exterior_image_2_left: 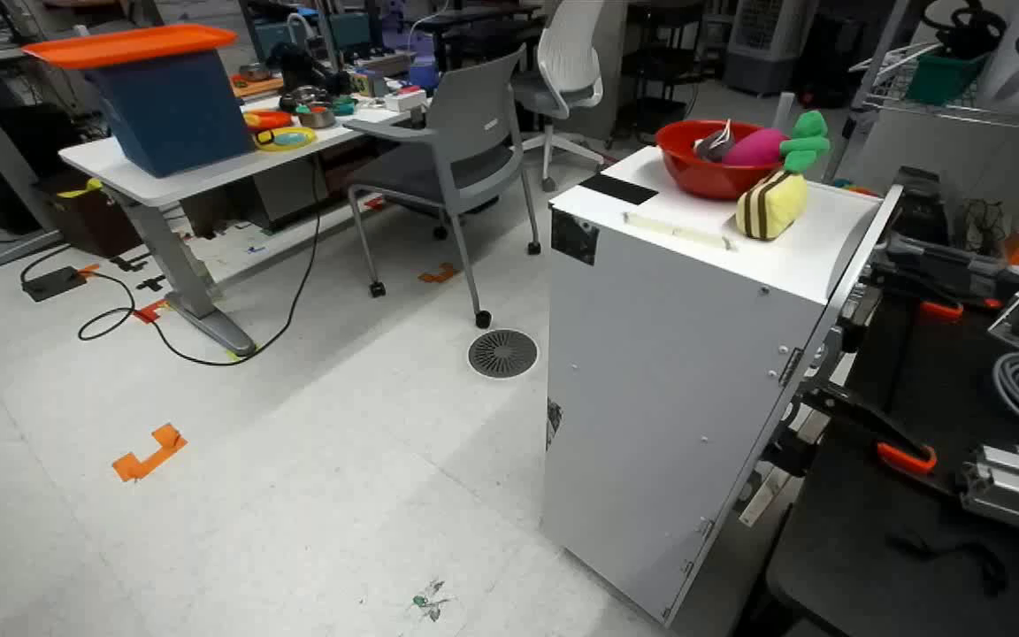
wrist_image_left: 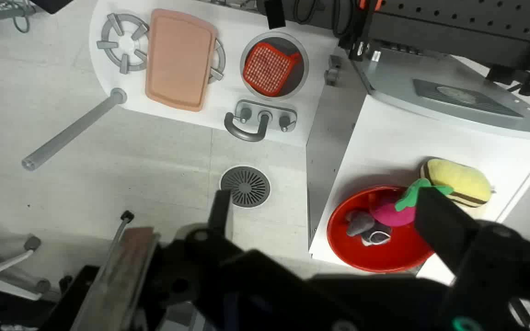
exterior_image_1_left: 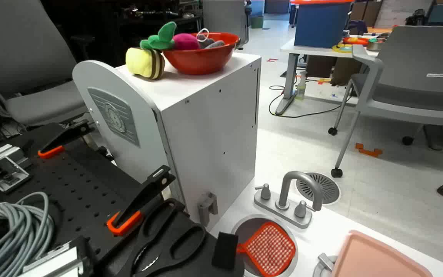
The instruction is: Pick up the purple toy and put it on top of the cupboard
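Note:
The purple toy, a magenta plush with green leaves, sits in a red bowl (exterior_image_1_left: 202, 63) on the cupboard. The toy shows in both exterior views (exterior_image_1_left: 186, 41) (exterior_image_2_left: 754, 149) and in the wrist view (wrist_image_left: 390, 215). The cupboard (exterior_image_1_left: 214, 127) is white and boxy, with a rounded grey side panel; it also shows in an exterior view (exterior_image_2_left: 669, 354) and the wrist view (wrist_image_left: 380, 142). My gripper (wrist_image_left: 325, 204) is open and empty, with its fingers wide apart above the scene. Its right finger covers part of the toy and bowl in the wrist view. The exterior views do not show the gripper.
A grey plush (wrist_image_left: 361, 224) shares the bowl. A yellow striped plush (exterior_image_1_left: 144, 63) lies beside the bowl on the cupboard top. A toy sink with a faucet (exterior_image_1_left: 298, 192) and a pink board (wrist_image_left: 181, 59) adjoin the cupboard. A black pegboard table (exterior_image_1_left: 83, 192) with clamps stands alongside.

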